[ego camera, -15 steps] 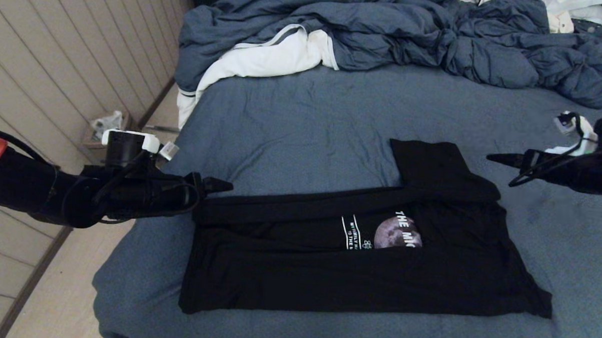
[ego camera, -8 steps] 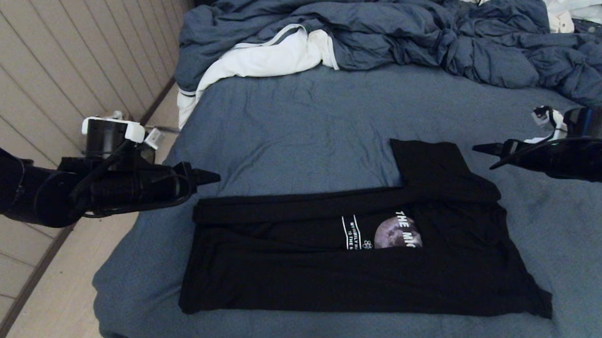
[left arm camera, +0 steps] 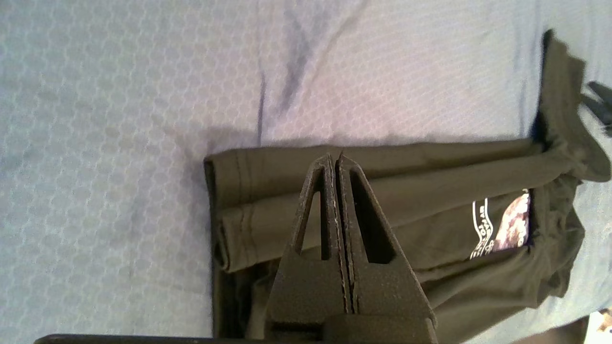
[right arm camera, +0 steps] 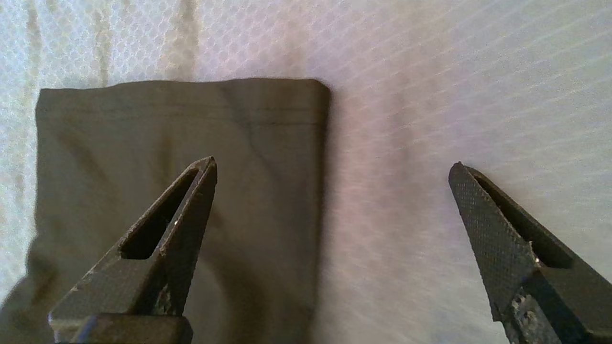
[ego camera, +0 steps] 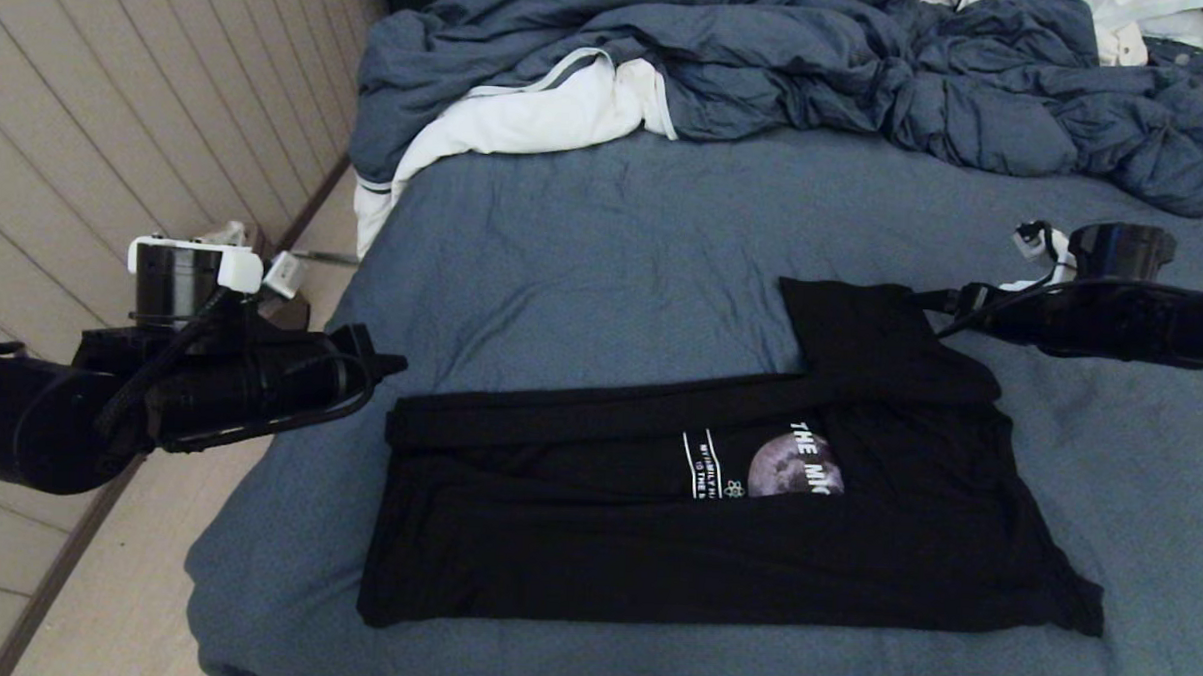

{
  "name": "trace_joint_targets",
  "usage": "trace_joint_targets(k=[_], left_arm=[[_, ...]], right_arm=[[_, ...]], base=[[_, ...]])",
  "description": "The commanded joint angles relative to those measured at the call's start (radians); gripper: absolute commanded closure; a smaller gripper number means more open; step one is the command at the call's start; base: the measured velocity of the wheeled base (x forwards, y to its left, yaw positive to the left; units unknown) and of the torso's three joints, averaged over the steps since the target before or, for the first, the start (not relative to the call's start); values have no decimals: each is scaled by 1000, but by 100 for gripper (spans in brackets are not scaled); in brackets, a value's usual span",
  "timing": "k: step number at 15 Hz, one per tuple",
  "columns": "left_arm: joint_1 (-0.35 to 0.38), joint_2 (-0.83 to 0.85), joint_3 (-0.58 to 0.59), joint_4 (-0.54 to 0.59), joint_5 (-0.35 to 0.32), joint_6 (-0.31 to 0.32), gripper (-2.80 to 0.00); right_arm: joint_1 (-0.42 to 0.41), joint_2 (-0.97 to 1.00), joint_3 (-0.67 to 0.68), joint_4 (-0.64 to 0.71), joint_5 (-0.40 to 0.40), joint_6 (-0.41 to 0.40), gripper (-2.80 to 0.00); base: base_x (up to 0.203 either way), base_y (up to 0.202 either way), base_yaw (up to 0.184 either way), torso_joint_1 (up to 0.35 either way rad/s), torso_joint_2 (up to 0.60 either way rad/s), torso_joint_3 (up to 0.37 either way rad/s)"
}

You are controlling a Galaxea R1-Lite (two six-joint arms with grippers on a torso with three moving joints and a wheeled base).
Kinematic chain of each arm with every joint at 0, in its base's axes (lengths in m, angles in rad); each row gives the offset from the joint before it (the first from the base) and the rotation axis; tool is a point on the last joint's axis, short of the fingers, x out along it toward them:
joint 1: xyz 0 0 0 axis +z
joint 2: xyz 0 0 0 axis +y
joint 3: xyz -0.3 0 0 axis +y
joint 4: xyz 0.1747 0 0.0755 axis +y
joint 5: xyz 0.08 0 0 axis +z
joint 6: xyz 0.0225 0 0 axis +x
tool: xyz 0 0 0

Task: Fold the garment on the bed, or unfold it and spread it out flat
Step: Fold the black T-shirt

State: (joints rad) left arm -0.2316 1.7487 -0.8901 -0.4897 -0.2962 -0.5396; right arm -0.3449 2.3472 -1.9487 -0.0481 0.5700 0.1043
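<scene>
The garment [ego camera: 714, 542], a black T-shirt with a moon print, lies on the bed [ego camera: 615, 228] with its long sides folded in over the chest. One sleeve [ego camera: 857, 327] sticks out toward the far side. My left gripper [ego camera: 398, 365] hovers just off the shirt's left hem, shut and empty; in the left wrist view its fingers [left arm camera: 334, 160] are pressed together above the folded hem [left arm camera: 248, 191]. My right gripper [ego camera: 931, 299] is open at the sleeve's right edge. In the right wrist view one finger is over the sleeve [right arm camera: 181, 129] and the other over bare sheet.
A rumpled blue-grey duvet [ego camera: 791, 64] and a white cloth with grey trim [ego camera: 539, 116] are piled at the far end of the bed. The bed's left edge drops to a wooden floor [ego camera: 122, 611] beside a panelled wall [ego camera: 119, 111].
My left gripper has shut and drawn back to the left, away from the shirt's hem. My right gripper has moved left to the sleeve's edge, staying open.
</scene>
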Motion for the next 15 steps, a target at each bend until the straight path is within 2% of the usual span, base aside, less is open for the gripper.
trace_joint_targets(k=[1, 4, 8, 15], left_arm=[[-3, 0, 33, -44, -1, -2, 0], [-9, 0, 45, -63, -2, -2, 0], [-11, 2, 49, -64, -4, 0, 0], [-11, 5, 51, -64, -6, -5, 0]], right_arm=[[15, 10, -2, -2, 4, 46, -280], [35, 1, -2, -2, 5, 113, -280], [61, 10, -2, -7, 2, 157, -280], [84, 8, 4, 1, -1, 172, -280]], base=[[0, 0, 0, 0, 0, 0], [0, 0, 0, 0, 0, 0], [0, 0, 0, 0, 0, 0], [0, 0, 0, 0, 0, 0]])
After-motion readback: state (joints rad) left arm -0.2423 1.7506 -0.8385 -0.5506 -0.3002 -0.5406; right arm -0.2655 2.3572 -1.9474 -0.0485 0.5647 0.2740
